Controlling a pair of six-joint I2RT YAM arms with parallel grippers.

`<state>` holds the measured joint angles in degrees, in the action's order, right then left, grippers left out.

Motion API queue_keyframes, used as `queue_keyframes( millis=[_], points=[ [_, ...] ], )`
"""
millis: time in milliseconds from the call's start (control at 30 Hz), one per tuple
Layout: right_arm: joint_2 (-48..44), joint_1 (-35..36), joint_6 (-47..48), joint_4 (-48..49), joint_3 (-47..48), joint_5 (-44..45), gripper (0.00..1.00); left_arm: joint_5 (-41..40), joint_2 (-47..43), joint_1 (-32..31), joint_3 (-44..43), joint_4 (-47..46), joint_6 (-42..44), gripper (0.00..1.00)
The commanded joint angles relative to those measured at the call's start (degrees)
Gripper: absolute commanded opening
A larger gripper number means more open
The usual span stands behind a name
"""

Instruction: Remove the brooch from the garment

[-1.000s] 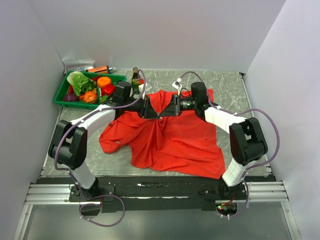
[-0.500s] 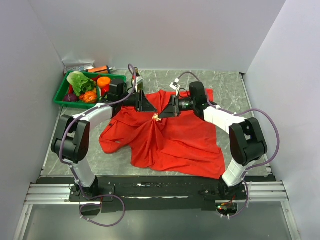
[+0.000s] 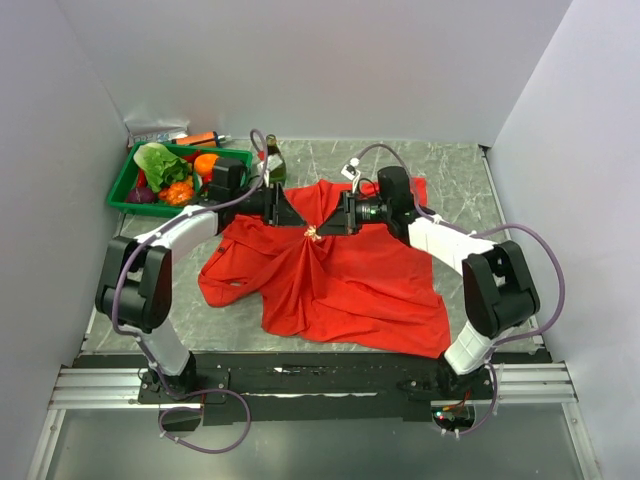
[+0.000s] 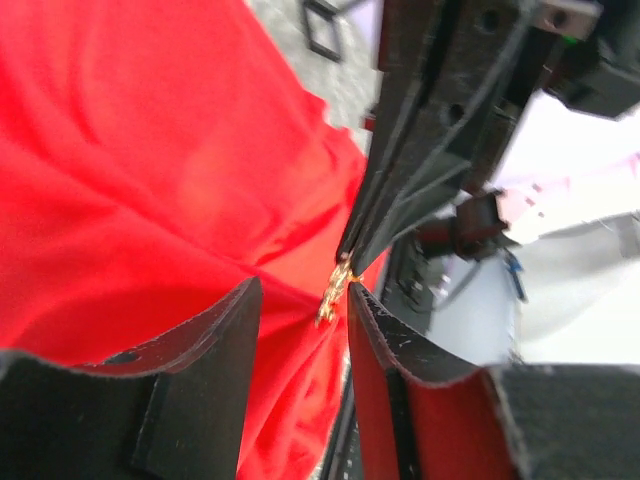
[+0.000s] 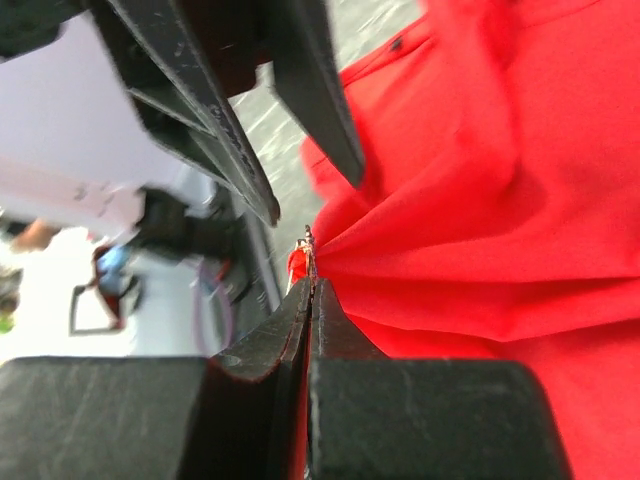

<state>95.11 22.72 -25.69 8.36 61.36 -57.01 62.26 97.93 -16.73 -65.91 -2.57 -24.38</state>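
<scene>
The red garment point(image 3: 340, 275) lies spread on the table, gathered into a raised peak at the tiny gold brooch point(image 3: 312, 234). My right gripper point(image 3: 323, 228) is shut on the brooch, which sticks out edge-on from its tip in the right wrist view point(image 5: 308, 250), with the garment point(image 5: 480, 200) bunched against it. My left gripper point(image 3: 291, 218) is open just left of the peak. In the left wrist view the brooch point(image 4: 335, 288) hangs between my open left fingers point(image 4: 225, 340), close to the right one, on the garment point(image 4: 150, 180).
A green tray point(image 3: 122, 200) of toy vegetables stands at the back left. A dark bottle point(image 3: 271, 158) stands beside it, close behind my left arm. An orange-tipped object point(image 3: 200, 138) lies by the back wall. Side walls close in on both sides.
My left gripper has drawn back to the left away from the right gripper and stands open. The brooch and fabric peak, hidden between the grippers before, now show. The right gripper has barely moved.
</scene>
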Motion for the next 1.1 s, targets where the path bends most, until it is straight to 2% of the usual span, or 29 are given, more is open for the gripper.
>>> queue_keyframes(
  millis=[0,67,200,300,333,433,533,733,900,1067],
  points=[
    [-4.8,3.8,-0.4,8.4,-1.2,15.5,0.0,-7.8,-5.6,1.9,-1.3,4.3,3.5,0.45],
    [-5.1,7.2,0.8,9.6,-1.4,20.7,0.0,-11.4,-6.3,2.5,-1.9,8.6,5.0,0.44],
    [-3.8,12.9,0.4,11.3,-2.0,36.5,0.0,-12.3,-7.4,4.5,-0.9,11.9,6.2,0.43],
    [-1.5,17.0,-0.5,12.1,-0.4,44.0,0.0,-12.9,-9.3,5.7,0.3,12.2,5.6,0.43],
    [0.0,18.1,-0.4,12.0,1.2,50.3,0.0,-13.1,-9.8,5.9,0.5,12.8,5.7,0.43],
    [3.7,20.7,-0.4,13.9,4.7,60.0,0.0,-14.1,-12.1,6.9,0.9,15.0,6.5,0.43],
    [7.4,22.2,-0.9,17.0,7.2,66.2,0.0,-14.7,-14.4,8.0,0.8,18.3,8.4,0.43],
    [13.9,23.9,-2.1,22.6,9.9,68.0,0.0,-15.6,-17.6,11.8,-0.1,23.9,11.3,0.44],
    [17.7,25.1,4.9,28.0,12.0,71.1,0.0,-17.7,-19.4,13.7,1.6,27.3,14.9,0.44],
    [14.0,24.0,9.6,26.5,10.0,69.3,0.0,-17.1,-20.3,13.7,12.8,19.1,15.7,0.48]
  ],
)
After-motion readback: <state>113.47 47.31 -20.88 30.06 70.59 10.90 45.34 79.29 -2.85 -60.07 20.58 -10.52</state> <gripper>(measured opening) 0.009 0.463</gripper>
